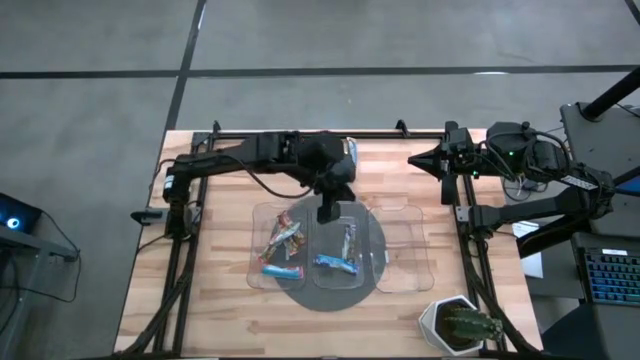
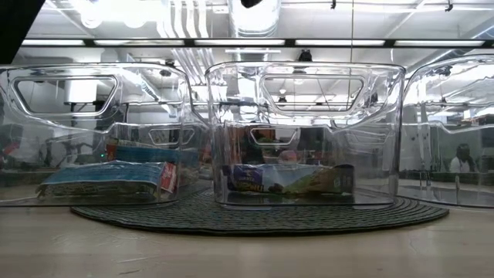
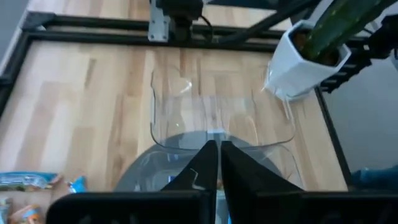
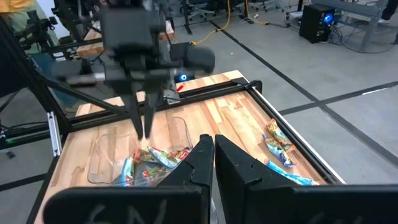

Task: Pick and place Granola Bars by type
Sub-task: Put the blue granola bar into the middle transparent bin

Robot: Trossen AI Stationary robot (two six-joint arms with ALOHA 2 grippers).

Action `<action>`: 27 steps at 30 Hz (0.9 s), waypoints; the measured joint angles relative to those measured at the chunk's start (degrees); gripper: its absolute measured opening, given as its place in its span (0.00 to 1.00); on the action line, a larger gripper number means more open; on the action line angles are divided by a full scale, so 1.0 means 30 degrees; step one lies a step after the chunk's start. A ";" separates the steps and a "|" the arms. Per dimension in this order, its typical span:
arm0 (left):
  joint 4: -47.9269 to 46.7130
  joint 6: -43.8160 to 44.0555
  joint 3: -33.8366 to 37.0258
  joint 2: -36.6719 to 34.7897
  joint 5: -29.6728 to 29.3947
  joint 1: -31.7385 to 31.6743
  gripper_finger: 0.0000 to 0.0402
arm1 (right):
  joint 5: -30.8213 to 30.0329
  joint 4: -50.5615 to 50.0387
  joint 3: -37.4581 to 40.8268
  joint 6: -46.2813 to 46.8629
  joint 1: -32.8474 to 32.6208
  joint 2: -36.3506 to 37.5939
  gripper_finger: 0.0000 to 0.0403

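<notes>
Your left hand (image 1: 327, 212) hangs over the middle clear tray (image 1: 345, 275), fingers pressed together, holding nothing. Your right hand (image 1: 413, 160) waits at the bench's (image 1: 220, 310) right rear, fingers together too. Granola Bars (image 1: 282, 245) lie in the left tray (image 1: 258, 270); two more (image 1: 340, 252) lie in the middle tray.

Glossy foil granola bars (image 1: 335, 262) in clear plastic trays (image 1: 262, 218) on matt wood table (image 1: 220, 310).
</notes>
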State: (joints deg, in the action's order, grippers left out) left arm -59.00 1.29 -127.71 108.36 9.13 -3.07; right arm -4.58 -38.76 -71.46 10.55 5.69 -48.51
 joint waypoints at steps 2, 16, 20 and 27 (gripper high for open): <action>-0.0332 -0.0008 -0.0526 -0.0144 -0.0052 0.0000 0.00 | 0.0007 -0.0006 0.0000 -0.0007 0.0000 0.0000 0.02; 0.1539 -0.0927 0.0502 -0.4540 -0.1814 -0.0185 0.00 | -0.0044 0.0004 0.0384 0.0066 -0.0015 -0.0015 0.02; 0.2966 -0.0893 0.2402 -0.6447 -0.2091 -0.0368 0.00 | -0.0052 0.0074 0.0466 0.0310 -0.0015 -0.0147 0.02; 0.8150 0.0138 0.9265 -1.1053 -0.2098 -0.0581 0.00 | -0.1088 0.1756 0.0481 0.0526 0.0007 -0.0817 0.02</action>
State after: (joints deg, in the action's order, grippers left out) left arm -34.55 1.70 -99.91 75.20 2.83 -4.81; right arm -7.84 -33.50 -70.02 12.12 5.72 -50.96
